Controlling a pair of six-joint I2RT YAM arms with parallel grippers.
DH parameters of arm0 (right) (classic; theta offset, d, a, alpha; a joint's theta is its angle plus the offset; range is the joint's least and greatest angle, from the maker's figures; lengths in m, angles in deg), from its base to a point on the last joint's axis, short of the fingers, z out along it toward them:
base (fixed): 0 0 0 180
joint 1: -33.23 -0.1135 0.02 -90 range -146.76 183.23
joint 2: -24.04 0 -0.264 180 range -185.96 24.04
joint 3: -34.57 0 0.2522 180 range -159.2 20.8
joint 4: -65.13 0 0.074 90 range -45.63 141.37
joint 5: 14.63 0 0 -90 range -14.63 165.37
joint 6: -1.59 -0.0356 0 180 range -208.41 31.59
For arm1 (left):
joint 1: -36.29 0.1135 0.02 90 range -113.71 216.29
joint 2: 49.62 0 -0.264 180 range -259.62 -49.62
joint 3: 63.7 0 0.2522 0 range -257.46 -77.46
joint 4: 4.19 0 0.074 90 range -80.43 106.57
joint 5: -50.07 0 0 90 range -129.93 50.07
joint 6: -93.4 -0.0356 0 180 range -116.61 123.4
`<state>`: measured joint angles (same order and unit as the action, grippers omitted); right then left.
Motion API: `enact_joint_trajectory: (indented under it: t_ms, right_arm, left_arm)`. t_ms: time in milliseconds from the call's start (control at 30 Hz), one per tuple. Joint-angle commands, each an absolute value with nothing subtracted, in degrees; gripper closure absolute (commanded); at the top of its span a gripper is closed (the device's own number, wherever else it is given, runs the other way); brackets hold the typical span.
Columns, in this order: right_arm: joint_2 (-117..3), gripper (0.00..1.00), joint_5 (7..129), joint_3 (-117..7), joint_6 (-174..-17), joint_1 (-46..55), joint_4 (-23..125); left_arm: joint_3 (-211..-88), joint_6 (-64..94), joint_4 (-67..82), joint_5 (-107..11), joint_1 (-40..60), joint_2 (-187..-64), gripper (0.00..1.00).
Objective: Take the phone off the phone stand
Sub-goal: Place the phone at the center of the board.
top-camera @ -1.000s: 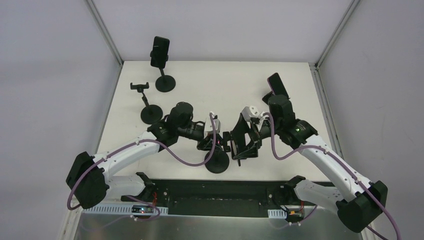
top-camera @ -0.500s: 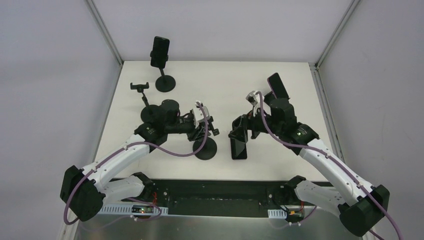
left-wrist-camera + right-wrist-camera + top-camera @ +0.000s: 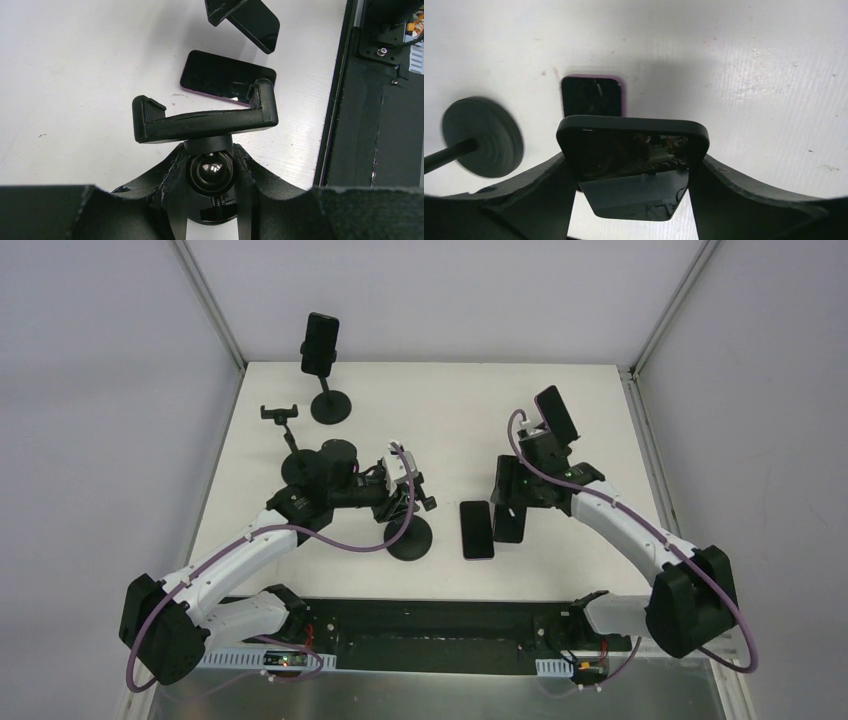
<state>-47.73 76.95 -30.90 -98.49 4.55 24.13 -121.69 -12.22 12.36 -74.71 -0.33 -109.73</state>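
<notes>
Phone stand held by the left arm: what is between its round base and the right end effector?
A purple-edged phone lies flat on the table between the stand's base and the right end effector. The top view shows it.

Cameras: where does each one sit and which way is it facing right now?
Top external: fixed above and behind the bases, looking down on the table; left arm and right arm show whole.
Left wrist: rides the left arm, looks past the left gripper clamped on the phone stand to the purple phone lying flat.
Right wrist: rides the right arm, looks down past the right gripper and its dark phone at the table.
Shared: both wrist views show the purple phone; the top view shows it too.
</notes>
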Motion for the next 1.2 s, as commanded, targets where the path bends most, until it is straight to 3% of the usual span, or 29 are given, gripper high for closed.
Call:
enact_joint_trajectory:
  t_ms: [0,367,900,1167]
  right_arm:
    - [-50.5,0.97,80.6,-29.97,-99.55,5.3,26.38]
    - [-54.21,0.93,81.4,-26.91,-96.93,6.16,28.26]
    - [-62.55,0.83,81.02,-33.45,-93.9,6.02,18.88]
    - [-63.85,0.54,79.95,-34.05,-92.68,6.03,18.06]
  left_arm:
    - [-122.7,-12.14,12.46,-75.53,-0.01,-108.88,1.0]
    - [-122.02,-12.7,12.72,-75.59,-0.01,-108.23,1.0]
    - [-121.59,-13.08,12.82,-75.69,-0.01,-108.11,1.0]
    - [-121.67,-13.29,12.79,-75.59,-0.01,-108.25,1.0]
